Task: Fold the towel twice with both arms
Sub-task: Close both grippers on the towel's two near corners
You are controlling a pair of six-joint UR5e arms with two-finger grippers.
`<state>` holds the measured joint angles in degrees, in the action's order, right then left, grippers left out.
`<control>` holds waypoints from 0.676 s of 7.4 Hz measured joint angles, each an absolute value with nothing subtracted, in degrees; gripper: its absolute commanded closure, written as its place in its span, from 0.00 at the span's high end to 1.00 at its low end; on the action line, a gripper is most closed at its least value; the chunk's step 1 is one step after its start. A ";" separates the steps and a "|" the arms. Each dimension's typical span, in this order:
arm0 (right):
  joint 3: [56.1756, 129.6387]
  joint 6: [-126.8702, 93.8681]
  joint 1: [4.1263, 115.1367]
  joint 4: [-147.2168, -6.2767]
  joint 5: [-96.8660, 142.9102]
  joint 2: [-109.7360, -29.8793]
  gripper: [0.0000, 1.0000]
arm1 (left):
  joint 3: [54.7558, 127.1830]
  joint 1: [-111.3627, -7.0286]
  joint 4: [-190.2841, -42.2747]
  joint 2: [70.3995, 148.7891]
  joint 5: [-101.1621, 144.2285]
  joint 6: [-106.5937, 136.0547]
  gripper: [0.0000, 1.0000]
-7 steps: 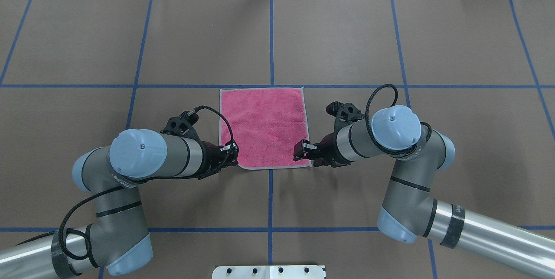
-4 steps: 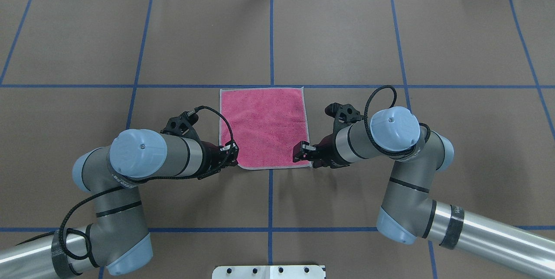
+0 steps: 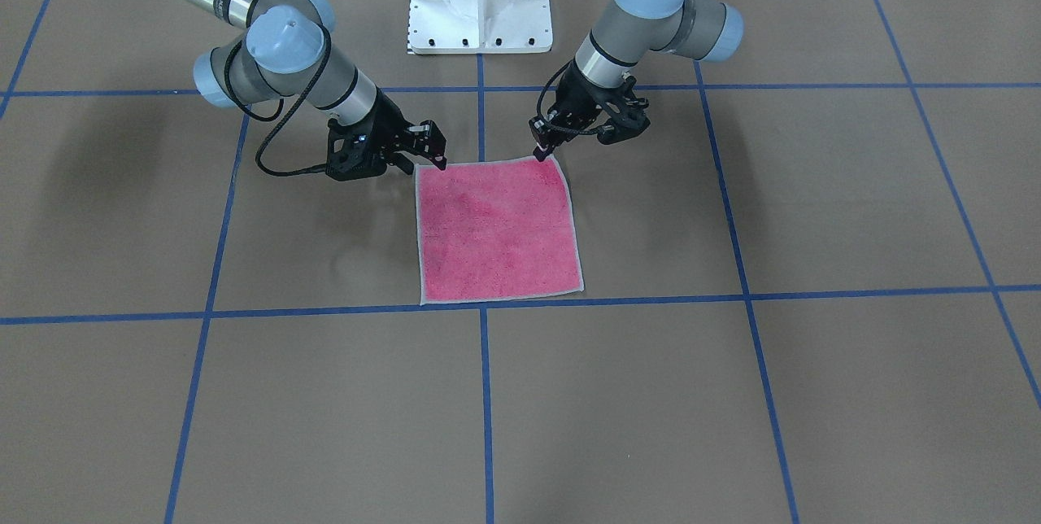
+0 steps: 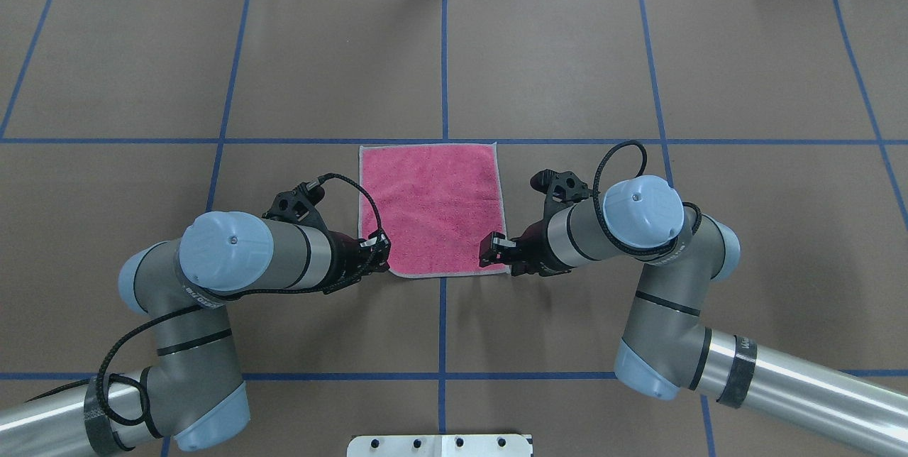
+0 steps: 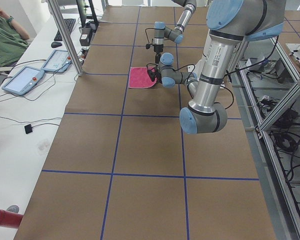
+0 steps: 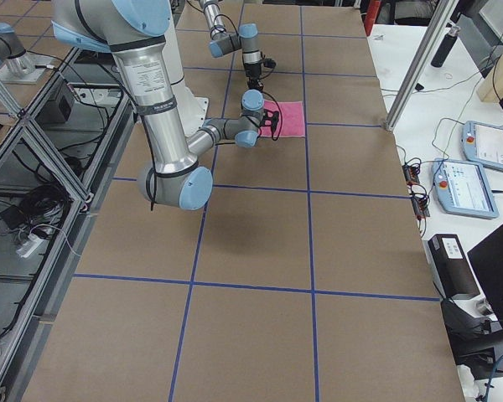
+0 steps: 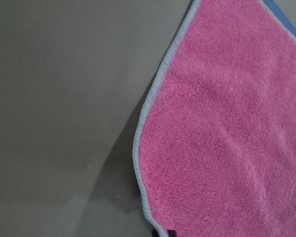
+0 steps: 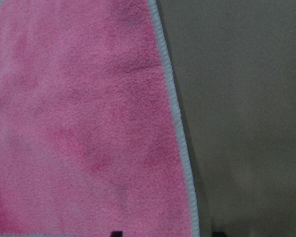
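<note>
Jaws of the left gripper (image 4: 381, 256) pressed together on the hem at the near-left corner of the towel (image 4: 430, 208). Jaws of the right gripper (image 4: 491, 249) apart, straddling the hem at the near-right corner. Towel flat, pink face up, spread square mid-surface (image 4: 567, 52). Its far edge lies just short of a blue tape line (image 4: 284, 140); another line runs under its middle. Beyond the surface's far edge: side bench with two pendants (image 5: 24, 80), keyboard (image 5: 69, 26), seated person (image 5: 5, 37).
</note>
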<state>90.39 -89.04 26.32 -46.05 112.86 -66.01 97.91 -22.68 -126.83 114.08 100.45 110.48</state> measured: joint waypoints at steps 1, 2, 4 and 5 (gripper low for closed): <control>90.39 -89.09 26.32 -46.06 112.85 -66.02 0.00 | 97.91 -22.68 -126.83 114.08 100.45 110.48 0.00; 90.38 -89.13 26.34 -46.06 112.85 -66.03 0.00 | 97.91 -22.68 -126.82 114.08 100.44 110.48 0.00; 90.63 -89.20 26.30 -46.05 112.85 -65.99 0.00 | 97.88 -22.68 -126.83 114.06 100.38 110.48 0.00; 90.84 -89.20 26.33 -46.05 112.85 -66.00 0.00 | 97.82 -22.67 -126.83 114.03 100.38 110.48 0.00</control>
<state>90.84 -89.20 26.33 -46.05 112.85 -66.00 97.82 -22.67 -126.83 114.03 100.38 110.48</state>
